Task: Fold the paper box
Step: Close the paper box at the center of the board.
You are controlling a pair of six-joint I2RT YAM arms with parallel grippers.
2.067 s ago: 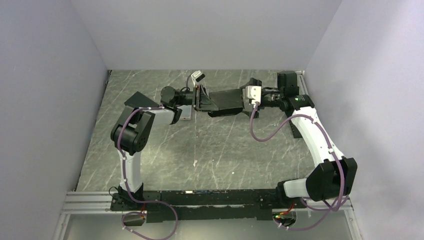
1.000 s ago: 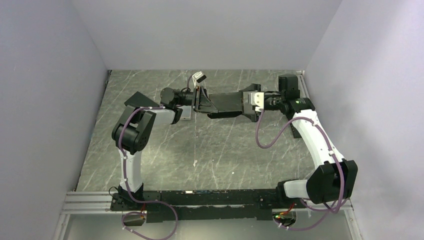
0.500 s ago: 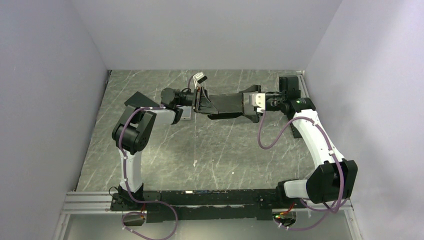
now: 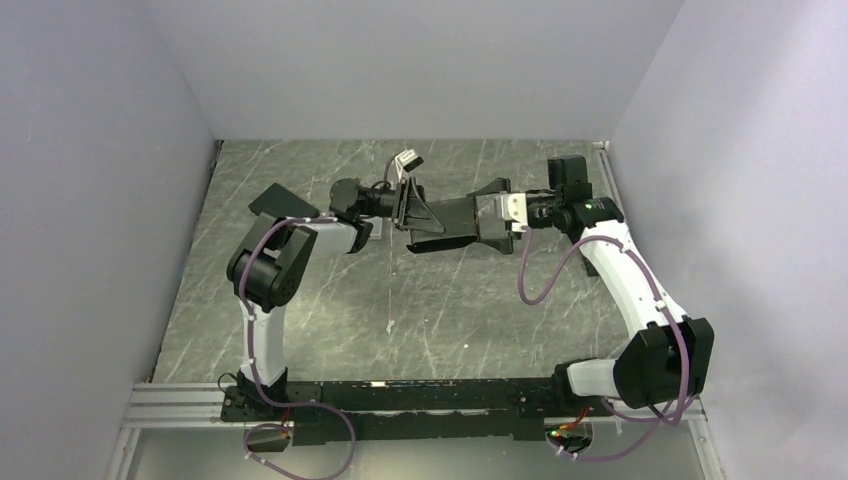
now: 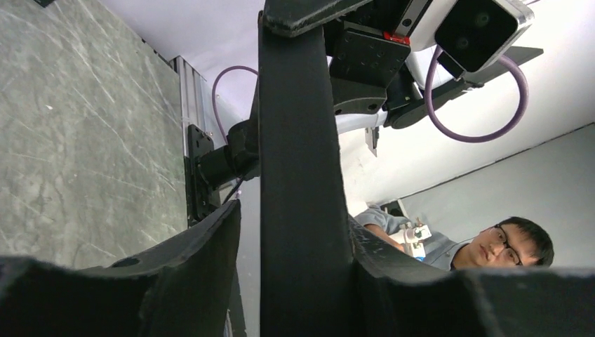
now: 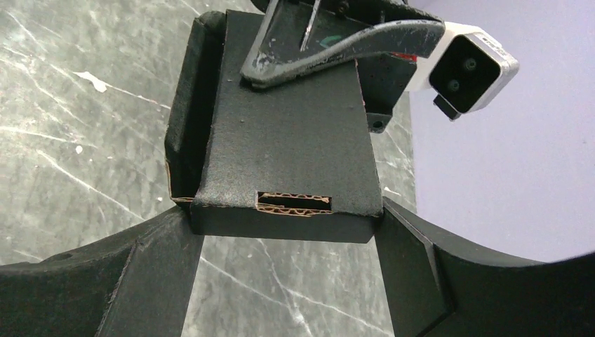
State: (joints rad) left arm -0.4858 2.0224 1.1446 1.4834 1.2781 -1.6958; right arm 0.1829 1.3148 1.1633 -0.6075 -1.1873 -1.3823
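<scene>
Hanging partly folded in mid-air, the matte black cardboard paper box (image 4: 450, 222) spans between the two arms. The right fingers (image 6: 428, 281) clamp its right end across the width. The left fingers (image 5: 175, 281) straddle its left-end panel, with a gap showing on one side. A grey marbled surface (image 4: 400, 300) lies below.

The top view looks down from above and behind the arm bases (image 4: 255, 385), far enough to take in the whole surface (image 4: 330, 300) and both arms. Each wrist view sits close against the paper box (image 4: 455, 220), facing the other. The left sees the right arm's camera (image 5: 484, 24) along an edge-on panel, and the right sees the left arm's camera (image 6: 469, 67). All three views share the box.
</scene>
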